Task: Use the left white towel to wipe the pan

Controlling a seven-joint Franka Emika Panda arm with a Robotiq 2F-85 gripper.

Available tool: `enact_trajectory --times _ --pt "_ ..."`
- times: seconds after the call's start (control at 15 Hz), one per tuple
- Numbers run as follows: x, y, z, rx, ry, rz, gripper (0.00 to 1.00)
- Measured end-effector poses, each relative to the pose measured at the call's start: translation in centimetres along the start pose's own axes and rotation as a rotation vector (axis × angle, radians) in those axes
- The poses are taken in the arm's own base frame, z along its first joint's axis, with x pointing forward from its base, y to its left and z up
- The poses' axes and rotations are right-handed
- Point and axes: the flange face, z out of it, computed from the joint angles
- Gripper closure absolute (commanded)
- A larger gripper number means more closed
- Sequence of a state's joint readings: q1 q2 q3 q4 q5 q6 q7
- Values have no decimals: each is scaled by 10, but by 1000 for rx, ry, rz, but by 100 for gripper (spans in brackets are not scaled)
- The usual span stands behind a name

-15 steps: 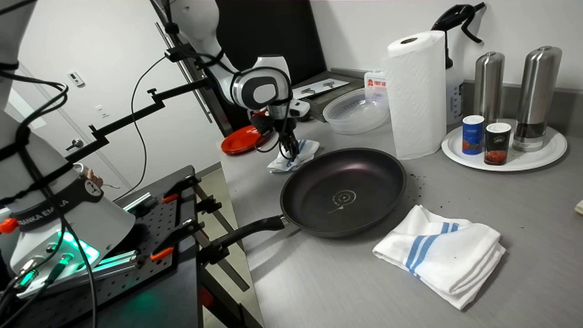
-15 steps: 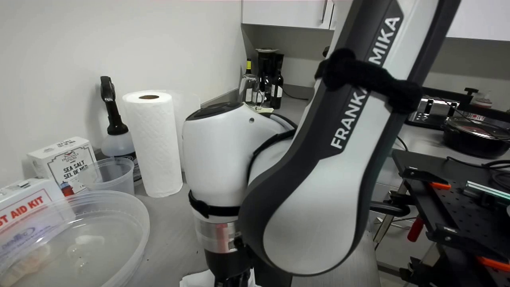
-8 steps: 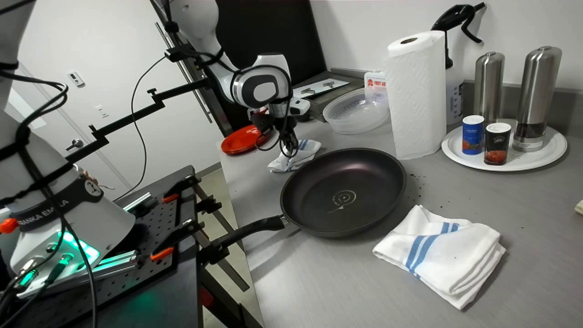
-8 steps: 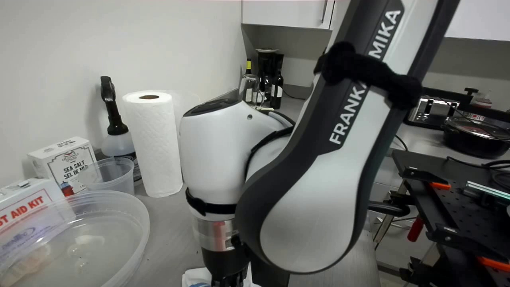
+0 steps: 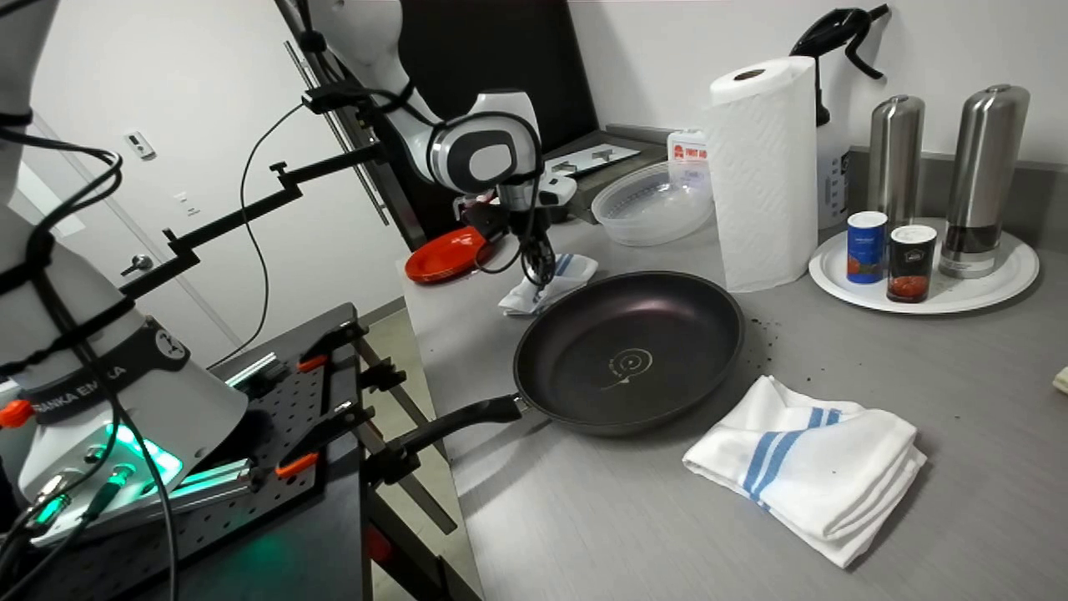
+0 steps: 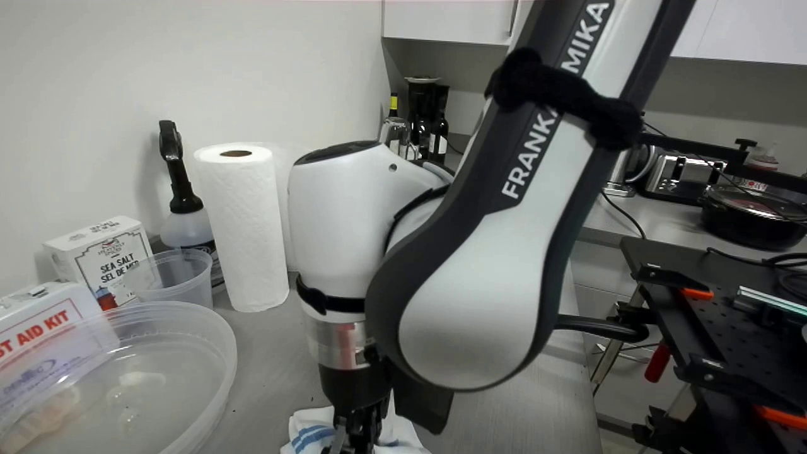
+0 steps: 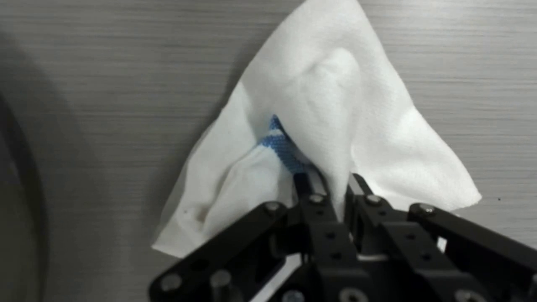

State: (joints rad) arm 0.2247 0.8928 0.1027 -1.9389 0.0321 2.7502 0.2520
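Note:
The left white towel with blue stripes [image 5: 576, 274] lies bunched on the counter behind the pan. It also shows in an exterior view [image 6: 309, 434] and in the wrist view [image 7: 390, 130]. My gripper [image 7: 331, 186] is shut on a fold of this towel, pinched up between the fingertips. The gripper shows small in one exterior view and larger, at the bottom edge, in the other. The towel's outer parts spread around the fingers, at or just above the counter. The dark pan [image 5: 630, 367] sits just beside the towel. Its edge shows at the wrist view's left [image 7: 19, 180].
A second folded white towel [image 5: 805, 467] lies in front of the pan. The pan handle [image 5: 467, 417] points toward the robot base. A paper towel roll [image 5: 763, 175], a clear plastic container [image 5: 651, 209], red plates [image 5: 446, 257] and a white plate with shakers [image 5: 1014, 271] stand around.
My gripper has risen slightly and moved a little toward the pan. The left towel has shifted with it. The pan and the second towel have not moved.

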Motion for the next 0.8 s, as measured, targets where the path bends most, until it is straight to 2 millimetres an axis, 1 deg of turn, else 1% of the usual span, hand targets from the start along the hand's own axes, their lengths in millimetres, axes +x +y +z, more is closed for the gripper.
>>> enact_trajectory --times 0.13,0.27,0.53,0.73,0.8 --pt "9 14 -17 4 15 0 97" --pt "19 30 -43 10 35 -2 97" --pt "32 64 -109 32 82 2 97" --pt "35 91 -160 40 136 15 97" --pt "35 100 -174 39 149 22 97"
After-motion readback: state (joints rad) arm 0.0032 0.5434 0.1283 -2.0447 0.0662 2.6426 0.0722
